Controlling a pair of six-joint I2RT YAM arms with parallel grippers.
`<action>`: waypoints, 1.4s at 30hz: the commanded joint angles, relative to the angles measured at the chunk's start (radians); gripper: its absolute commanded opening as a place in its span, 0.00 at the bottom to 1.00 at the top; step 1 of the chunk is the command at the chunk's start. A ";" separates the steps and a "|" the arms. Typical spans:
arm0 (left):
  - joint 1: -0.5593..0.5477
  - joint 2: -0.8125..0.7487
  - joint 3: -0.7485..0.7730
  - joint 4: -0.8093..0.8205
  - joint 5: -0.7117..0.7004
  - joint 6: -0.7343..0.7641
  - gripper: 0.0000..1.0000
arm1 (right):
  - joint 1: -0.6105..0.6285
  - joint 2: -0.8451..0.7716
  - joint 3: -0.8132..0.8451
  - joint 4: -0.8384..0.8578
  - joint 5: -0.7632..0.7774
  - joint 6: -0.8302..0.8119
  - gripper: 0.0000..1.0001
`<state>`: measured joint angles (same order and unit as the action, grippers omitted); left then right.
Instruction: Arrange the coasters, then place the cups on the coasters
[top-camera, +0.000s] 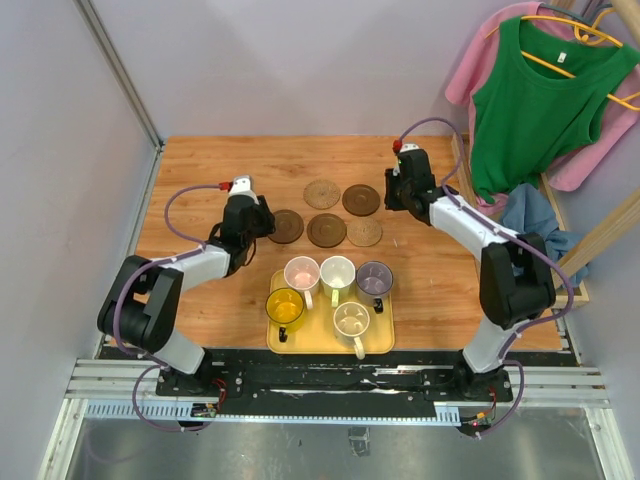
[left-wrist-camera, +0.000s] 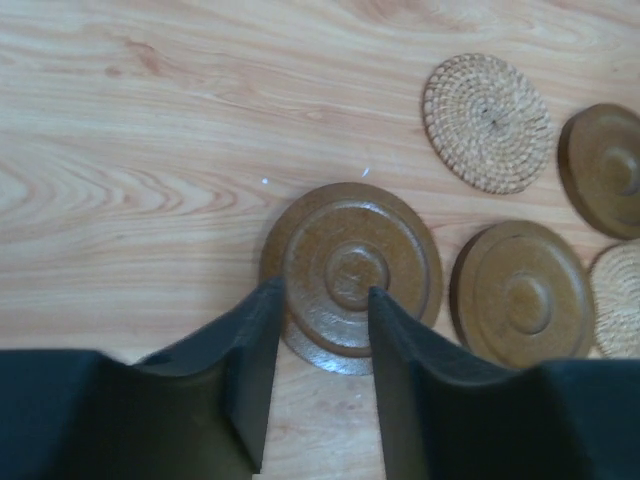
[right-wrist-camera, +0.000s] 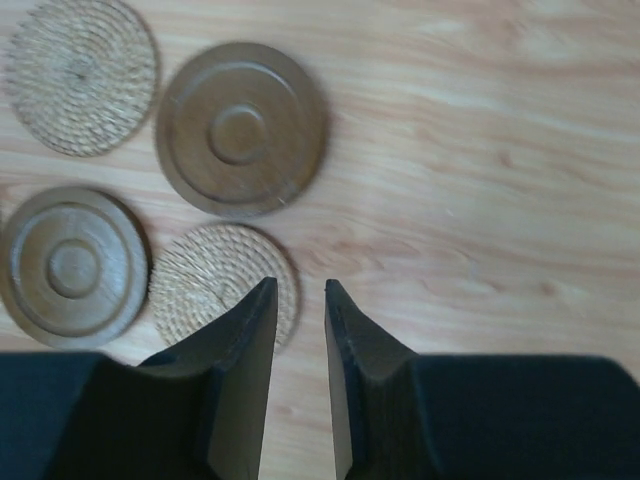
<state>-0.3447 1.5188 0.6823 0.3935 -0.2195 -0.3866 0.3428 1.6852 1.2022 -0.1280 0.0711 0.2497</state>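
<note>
Five coasters lie in a loose cluster mid-table: a woven tan one (top-camera: 322, 191), a dark brown one (top-camera: 361, 199), two more dark brown (top-camera: 286, 226) (top-camera: 326, 230), and a second tan one (top-camera: 364, 232). My left gripper (left-wrist-camera: 325, 292) hovers over the leftmost dark coaster (left-wrist-camera: 350, 270), jaws partly apart, nothing clamped. My right gripper (right-wrist-camera: 299, 285) stands with a narrow empty gap beside the near woven coaster (right-wrist-camera: 210, 280). The pink cup (top-camera: 301, 273), pale green-white cup (top-camera: 337, 272), grey-purple cup (top-camera: 374, 278), yellow cup (top-camera: 285, 308) and cream cup (top-camera: 351, 320) stand on the tray.
The yellow tray (top-camera: 385, 335) sits near the table's front edge between the arm bases. Green and pink clothes (top-camera: 540, 100) hang on a wooden rack at the right, with blue cloth below. Grey walls close in the back and left.
</note>
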 joint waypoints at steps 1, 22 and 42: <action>-0.003 0.040 0.046 0.044 0.052 0.002 0.37 | 0.025 0.094 0.113 -0.034 -0.127 -0.013 0.25; -0.003 0.601 0.790 -0.220 0.561 0.028 0.00 | 0.094 0.206 0.072 -0.035 -0.261 0.079 0.02; -0.004 0.851 1.118 -0.632 0.559 0.089 0.01 | 0.099 0.262 0.052 -0.121 -0.201 0.139 0.01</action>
<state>-0.3447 2.3352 1.7332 -0.1017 0.4053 -0.3225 0.4236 1.9255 1.2453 -0.1917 -0.1726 0.3717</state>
